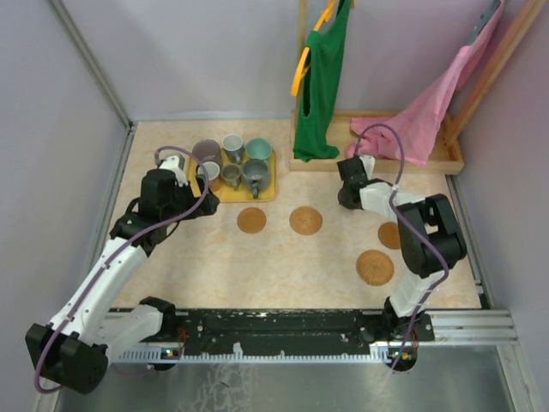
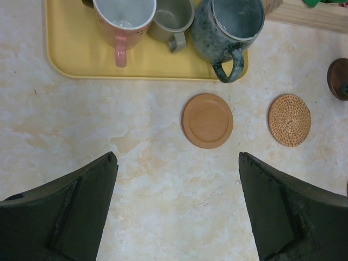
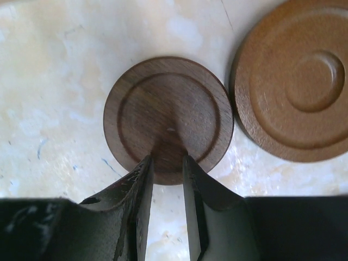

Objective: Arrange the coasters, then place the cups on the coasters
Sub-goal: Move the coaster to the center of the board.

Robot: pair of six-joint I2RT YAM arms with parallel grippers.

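Note:
Several cups (image 1: 232, 163) stand together on the yellow tray (image 1: 268, 192) at the back left. Several coasters lie on the table, among them a smooth one (image 1: 251, 220), a woven one (image 1: 305, 221), another woven one (image 1: 375, 267) and one (image 1: 389, 234) half under the right arm. My left gripper (image 2: 176, 157) hangs open over bare table, by the tray's front left corner, left of the smooth coaster (image 2: 207, 120). My right gripper (image 3: 168, 159) has its jaws a narrow gap apart, tips on the near part of a dark coaster (image 3: 168, 109). Nothing sits between them. A lighter ringed coaster (image 3: 296, 81) lies beside it.
A green garment (image 1: 322, 77) on a yellow hanger and a pink cloth (image 1: 437, 112) hang over a wooden base (image 1: 450, 159) at the back right. Grey walls close in the table on the left, right and far sides.

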